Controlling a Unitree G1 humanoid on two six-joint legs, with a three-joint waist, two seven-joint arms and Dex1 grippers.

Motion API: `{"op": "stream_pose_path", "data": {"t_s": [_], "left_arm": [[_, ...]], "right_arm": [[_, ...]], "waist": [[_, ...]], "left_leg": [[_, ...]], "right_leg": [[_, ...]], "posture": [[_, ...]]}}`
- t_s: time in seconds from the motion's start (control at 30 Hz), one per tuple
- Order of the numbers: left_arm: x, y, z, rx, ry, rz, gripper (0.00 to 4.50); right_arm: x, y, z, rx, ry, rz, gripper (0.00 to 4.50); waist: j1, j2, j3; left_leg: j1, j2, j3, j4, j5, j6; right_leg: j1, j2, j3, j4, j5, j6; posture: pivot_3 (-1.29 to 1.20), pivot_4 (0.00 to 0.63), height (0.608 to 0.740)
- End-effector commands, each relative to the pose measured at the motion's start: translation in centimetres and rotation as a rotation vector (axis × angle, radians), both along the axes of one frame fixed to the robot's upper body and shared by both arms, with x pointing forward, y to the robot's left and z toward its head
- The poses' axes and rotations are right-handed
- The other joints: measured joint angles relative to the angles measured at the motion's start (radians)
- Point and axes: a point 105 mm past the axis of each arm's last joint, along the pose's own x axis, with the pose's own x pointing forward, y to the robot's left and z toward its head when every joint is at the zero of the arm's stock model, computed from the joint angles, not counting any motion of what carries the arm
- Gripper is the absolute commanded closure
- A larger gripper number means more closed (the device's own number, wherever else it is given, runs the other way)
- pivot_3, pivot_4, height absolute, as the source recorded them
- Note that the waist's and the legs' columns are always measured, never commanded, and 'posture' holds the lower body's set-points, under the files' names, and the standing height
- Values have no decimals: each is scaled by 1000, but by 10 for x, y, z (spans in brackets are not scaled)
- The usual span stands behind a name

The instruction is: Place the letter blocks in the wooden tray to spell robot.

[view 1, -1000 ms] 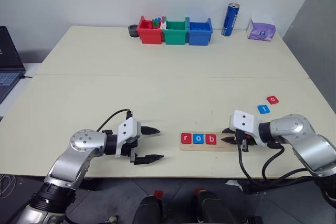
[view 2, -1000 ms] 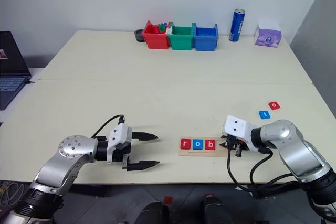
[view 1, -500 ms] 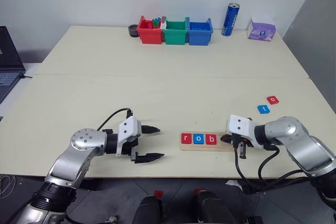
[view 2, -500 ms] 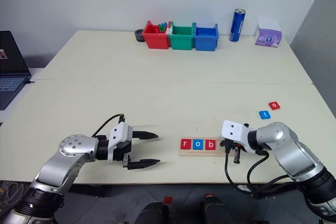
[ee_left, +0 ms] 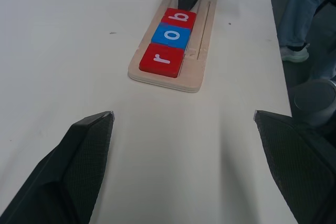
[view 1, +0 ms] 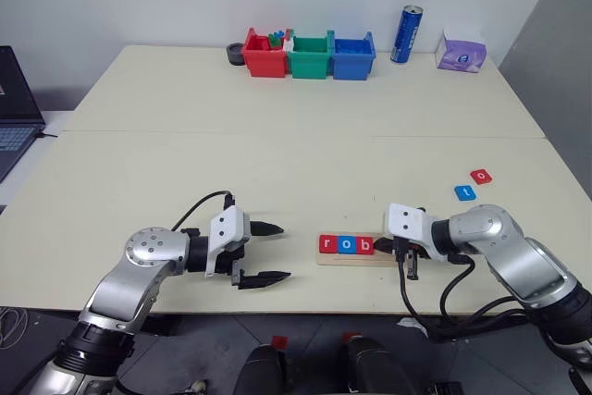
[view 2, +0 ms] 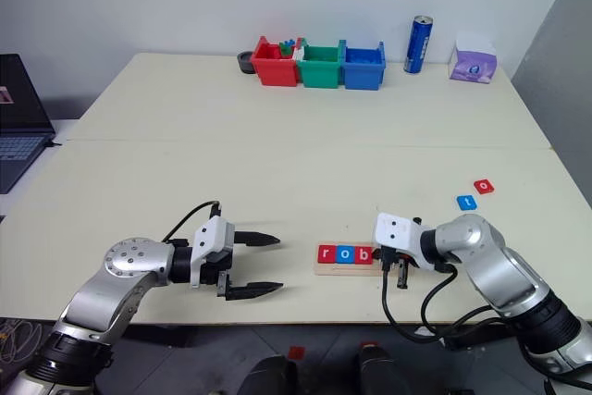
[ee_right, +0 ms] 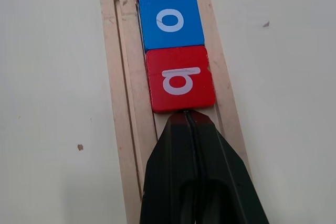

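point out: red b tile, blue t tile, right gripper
red b tile (ee_right: pixel 180 84), right wrist view, on its white letter.
blue t tile (view 1: pixel 464 192), left eye view, tile centre.
right gripper (ee_right: pixel 188 120), right wrist view, tips of the shut fingers.

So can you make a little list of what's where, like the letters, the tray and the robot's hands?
tray: near the table's front edge, holding three tiles
r tile: red, first in tray
o tile: blue, second in tray
b tile: red, third in tray
t tile: blue, loose on table, right of tray
red tile: loose on table, beside t tile; letter too small to read
right gripper: shut, tip at b tile's edge, over the tray
left gripper: open, left of tray, holding nothing
still to place: two tiles
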Motion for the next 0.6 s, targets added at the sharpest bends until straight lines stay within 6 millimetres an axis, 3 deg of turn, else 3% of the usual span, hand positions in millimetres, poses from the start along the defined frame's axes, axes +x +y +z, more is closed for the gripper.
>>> {"op": "stream_pose_path", "data": {"t_s": [0.03,0.23,0.43,0.53,0.6], "left_arm": [[-1,-2,4,-8,-29,-14,0],[0,-4,5,-9,-32,-17,0],[0,-7,9,-11,-37,-22,0],[0,-9,11,-11,-39,-23,0],[0,-9,12,-11,-40,-22,0]], "right_arm": [[4,6,9,16,-43,18,4468],[6,11,12,29,-48,20,4468],[7,-2,17,19,-52,-4,4468],[2,-12,26,53,-43,-48,3906],[1,-17,37,112,-44,-101,3237]], "waist": [[0,0,0],[0,0,0],[0,0,0],[1,0,0],[1,0,0]], "left_leg": [[0,0,0,0,0,0],[0,0,0,0,0,0],[0,0,0,0,0,0],[0,0,0,0,0,0],[0,0,0,0,0,0]], "right_leg": [[0,0,0,0,0,0],[0,0,0,0,1,-2],[0,0,0,0,1,-2],[0,0,0,0,1,-2],[0,0,0,0,1,-2]], "posture": [[0,150,740],[0,150,740],[0,150,740],[0,150,740],[0,150,740]]}}
